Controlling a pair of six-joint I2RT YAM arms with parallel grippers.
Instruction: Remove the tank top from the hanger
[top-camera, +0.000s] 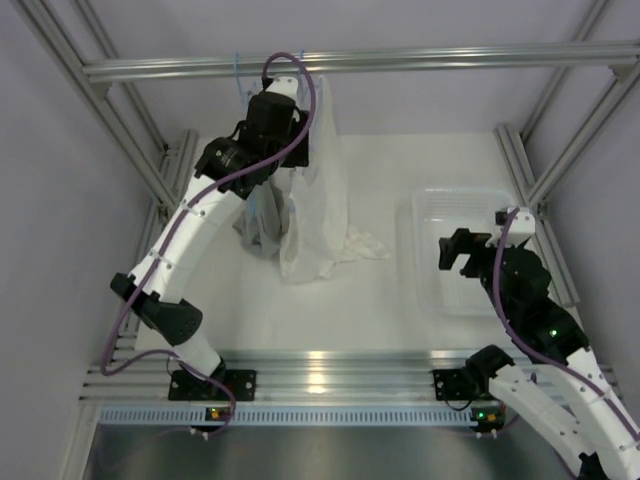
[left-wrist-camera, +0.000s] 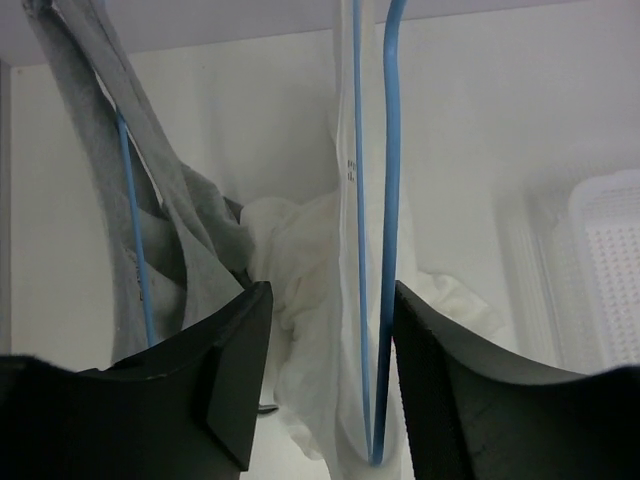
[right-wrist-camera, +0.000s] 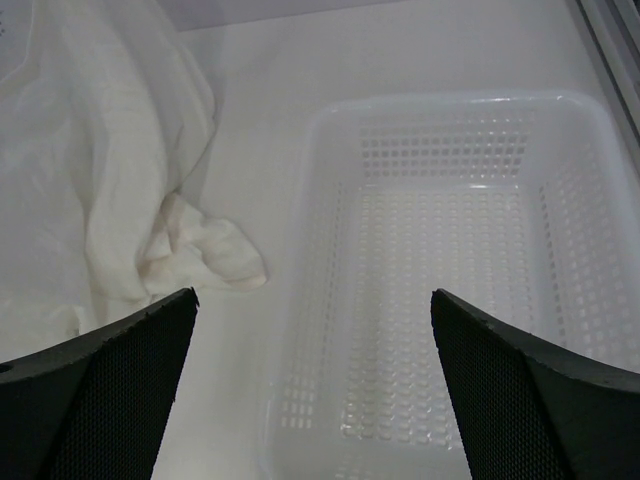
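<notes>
The white crinkly tank top hangs from the top rail on a light-blue hanger, its hem pooled on the table. My left gripper is up at the garment, jaws partly open. The hanger's thin wire and a fold of the tank top stand between them. The wire lies close against the right finger, and a gap shows beside the left finger. My right gripper hovers open over the basket, with nothing between its fingers.
A smaller grey tank top hangs on a second blue hanger just left of the white one. A white perforated basket stands at the right of the table. The aluminium rail crosses overhead, with frame posts at both sides.
</notes>
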